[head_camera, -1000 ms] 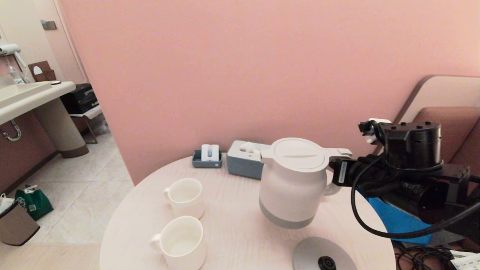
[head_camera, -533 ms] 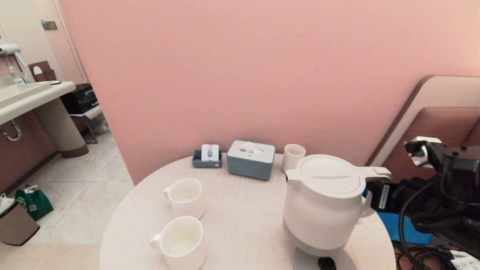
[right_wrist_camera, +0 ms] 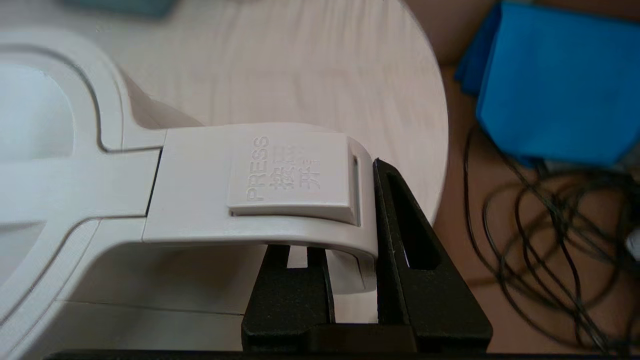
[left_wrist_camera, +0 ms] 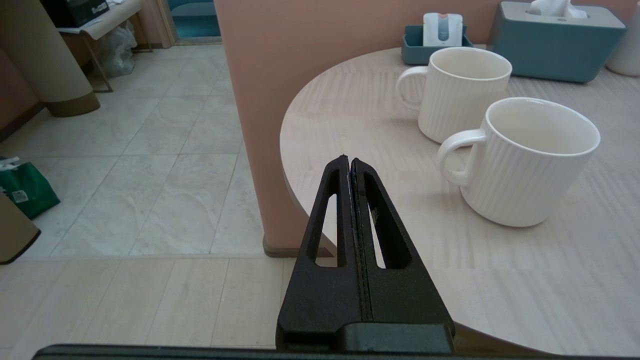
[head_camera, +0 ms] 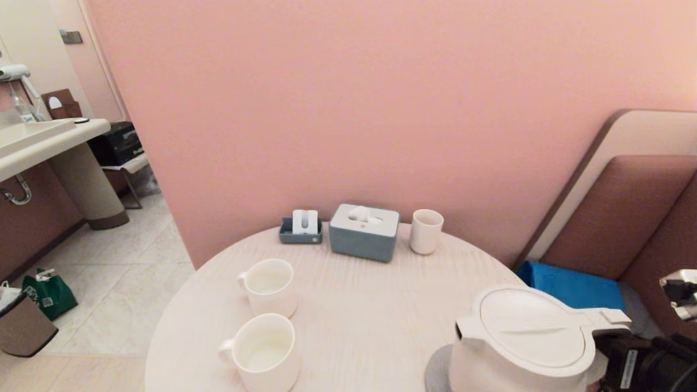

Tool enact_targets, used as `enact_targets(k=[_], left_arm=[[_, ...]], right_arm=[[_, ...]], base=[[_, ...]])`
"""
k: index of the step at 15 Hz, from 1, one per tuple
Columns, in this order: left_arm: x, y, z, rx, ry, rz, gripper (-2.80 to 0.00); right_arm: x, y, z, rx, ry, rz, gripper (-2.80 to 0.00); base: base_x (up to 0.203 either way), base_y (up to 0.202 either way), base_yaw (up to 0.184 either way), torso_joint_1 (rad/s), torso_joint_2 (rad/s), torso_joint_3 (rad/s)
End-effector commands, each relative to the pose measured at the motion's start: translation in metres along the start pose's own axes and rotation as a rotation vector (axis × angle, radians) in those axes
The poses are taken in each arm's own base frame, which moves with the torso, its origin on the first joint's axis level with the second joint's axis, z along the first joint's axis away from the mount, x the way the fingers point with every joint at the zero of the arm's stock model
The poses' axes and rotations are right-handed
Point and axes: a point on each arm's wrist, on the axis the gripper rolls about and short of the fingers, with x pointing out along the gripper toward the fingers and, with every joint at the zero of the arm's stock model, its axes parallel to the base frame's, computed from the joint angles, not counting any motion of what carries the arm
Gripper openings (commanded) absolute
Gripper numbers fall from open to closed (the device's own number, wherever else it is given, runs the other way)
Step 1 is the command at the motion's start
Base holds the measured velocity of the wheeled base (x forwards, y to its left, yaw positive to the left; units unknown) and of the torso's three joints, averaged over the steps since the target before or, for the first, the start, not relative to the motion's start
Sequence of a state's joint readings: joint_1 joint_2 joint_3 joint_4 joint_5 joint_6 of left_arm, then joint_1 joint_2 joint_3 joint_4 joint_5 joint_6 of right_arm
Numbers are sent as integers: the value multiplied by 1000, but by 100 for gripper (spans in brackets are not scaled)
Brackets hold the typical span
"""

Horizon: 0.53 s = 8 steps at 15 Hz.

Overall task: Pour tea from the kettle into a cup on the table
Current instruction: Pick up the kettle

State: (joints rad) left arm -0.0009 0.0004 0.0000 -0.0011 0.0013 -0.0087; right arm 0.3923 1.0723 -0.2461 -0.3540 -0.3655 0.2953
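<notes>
At the lower right of the head view stands the large white plastic electric kettle (head_camera: 523,343), upright, its short spout turned toward the middle of the frame and its thick side handle running off toward the right edge. It sits over the flat grey round base disc (head_camera: 437,370), of which only a sliver shows at its lower left; whether it is fully seated cannot be told. The right gripper (right_wrist_camera: 352,280) is clenched on that handle: in the right wrist view the black jaws close from either side on the handle's downward bend, just below the lid-release tab marked PRESS.

The relation that matters is kettle to cup. The nearer white ribbed mug with a small side handle (head_camera: 264,351) sits at the lower centre-left, well apart from the spout, with its twin mug (head_camera: 269,286) just beyond it toward the centre. The spout already faces them across the bare round pale wood-grain worktop (head_camera: 354,305), so any pour would probably call for a sideways carry toward frame left.

The left gripper (left_wrist_camera: 350,165) hangs off the worktop's edge near both mugs, jaws pressed together on nothing.

A grey tissue box (head_camera: 364,231) stands at the back.
</notes>
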Motion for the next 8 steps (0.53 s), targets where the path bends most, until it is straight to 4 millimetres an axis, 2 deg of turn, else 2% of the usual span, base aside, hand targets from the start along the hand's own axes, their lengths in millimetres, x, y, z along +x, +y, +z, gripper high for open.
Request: enact_targets(k=[1, 5, 8], left_arm=[[0, 0, 0, 0, -1, 0, -280], [0, 0, 0, -1, 0, 0, -280], [0, 0, 0, 0, -1, 0, -280]], right_arm=[[-8, -5, -5, 14, -23, 6, -280], [-9, -6, -13, 22, 7, 52, -280], [-5, -1, -12, 25, 37, 100, -280]], base=[[0, 0, 0, 0, 0, 0], [0, 0, 0, 0, 0, 0], [0, 0, 0, 0, 0, 0]])
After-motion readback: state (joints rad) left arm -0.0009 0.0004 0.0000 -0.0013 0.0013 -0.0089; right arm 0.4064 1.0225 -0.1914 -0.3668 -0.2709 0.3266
